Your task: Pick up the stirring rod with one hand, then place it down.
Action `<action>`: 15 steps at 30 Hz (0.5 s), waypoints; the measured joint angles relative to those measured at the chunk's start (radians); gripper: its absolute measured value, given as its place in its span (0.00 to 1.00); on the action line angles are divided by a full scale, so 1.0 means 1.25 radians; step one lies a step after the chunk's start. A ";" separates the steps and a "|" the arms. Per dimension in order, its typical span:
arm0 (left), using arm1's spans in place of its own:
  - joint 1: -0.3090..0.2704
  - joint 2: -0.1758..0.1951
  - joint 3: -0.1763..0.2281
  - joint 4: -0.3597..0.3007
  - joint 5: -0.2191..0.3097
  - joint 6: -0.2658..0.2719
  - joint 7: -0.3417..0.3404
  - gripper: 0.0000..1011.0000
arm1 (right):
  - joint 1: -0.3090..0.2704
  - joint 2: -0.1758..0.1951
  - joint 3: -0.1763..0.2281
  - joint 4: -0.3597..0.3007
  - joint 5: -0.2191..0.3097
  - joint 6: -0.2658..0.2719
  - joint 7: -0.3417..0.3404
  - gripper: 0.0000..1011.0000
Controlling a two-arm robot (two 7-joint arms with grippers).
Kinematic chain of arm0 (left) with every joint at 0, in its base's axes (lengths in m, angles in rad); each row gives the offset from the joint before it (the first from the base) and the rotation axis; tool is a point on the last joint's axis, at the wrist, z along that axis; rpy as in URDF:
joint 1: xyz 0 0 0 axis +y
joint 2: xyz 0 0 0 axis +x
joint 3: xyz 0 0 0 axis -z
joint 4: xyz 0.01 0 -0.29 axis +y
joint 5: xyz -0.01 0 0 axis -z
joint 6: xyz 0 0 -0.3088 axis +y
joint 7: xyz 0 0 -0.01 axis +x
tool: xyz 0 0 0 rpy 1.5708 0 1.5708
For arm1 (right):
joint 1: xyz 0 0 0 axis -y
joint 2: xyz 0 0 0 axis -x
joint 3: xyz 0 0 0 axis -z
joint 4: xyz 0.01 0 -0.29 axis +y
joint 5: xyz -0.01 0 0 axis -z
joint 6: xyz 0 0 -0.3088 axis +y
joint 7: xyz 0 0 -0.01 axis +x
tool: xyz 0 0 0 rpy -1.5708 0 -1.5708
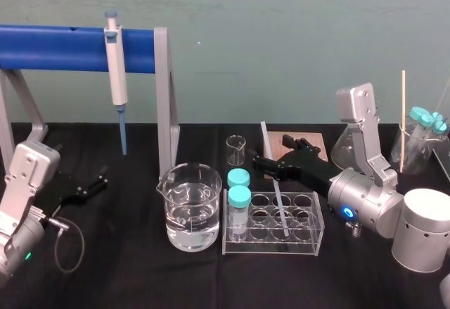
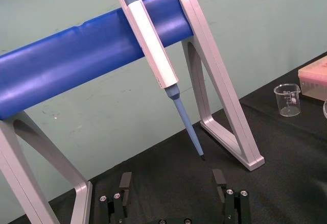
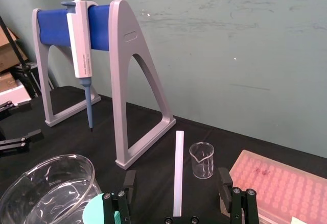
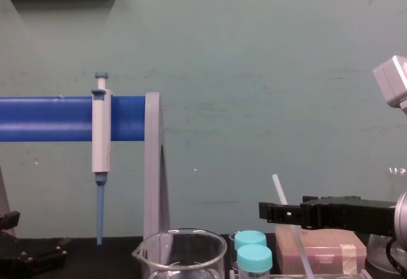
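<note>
Two grippers are on record. The right gripper (image 1: pixel 270 150) is extended from the robot's right over the back of the clear tube rack (image 1: pixel 309 242), level and above the tabletop (image 1: pixel 133 281). Its fingers (image 3: pixel 127 180) are spread wide, one on each side of the stirring rod (image 1: pixel 276 196), with a gap visible on both sides in the right wrist view; nothing is clamped.

The stirring rod stands tilted. Its lower end sits in a front well of the rack, and its upper end leans back and toward the robot's left, reaching toward the small glass beaker (image 1: pixel 236 150). In the chest view the rod (image 4: pixel 280 196) crosses behind the gripper's near finger. In the right wrist view the rod (image 3: pixel 178 173) runs up the gap between the fingers of the right gripper (image 3: pixel 175 180).

The left gripper (image 1: pixel 88 186) is parked low at the robot's left, near the foot of the blue pipette stand (image 1: pixel 63 48), with its fingers (image 2: pixel 125 183) apart and empty.

Other items: two cyan-capped tubes (image 1: pixel 239 196) occupy the left end of the rack. A large beaker (image 1: pixel 188 168) holding clear liquid stands just beside the rack on its left. A pipette (image 1: pixel 115 62) hangs on the stand. A pink tip box (image 3: pixel 276 183) lies behind the rack, beneath the right gripper.
</note>
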 joint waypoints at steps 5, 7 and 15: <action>0.000 0.000 0.000 0.000 0.000 0.000 0.000 0.99 | 0.000 0.001 0.000 -0.001 0.001 0.000 -0.001 0.99; 0.000 0.000 0.000 0.000 0.000 0.000 0.000 0.99 | 0.000 0.001 0.000 -0.002 0.001 -0.001 -0.001 0.96; 0.000 0.000 0.000 0.000 0.000 0.000 0.000 0.99 | -0.001 0.001 0.000 -0.003 0.003 -0.001 -0.002 0.78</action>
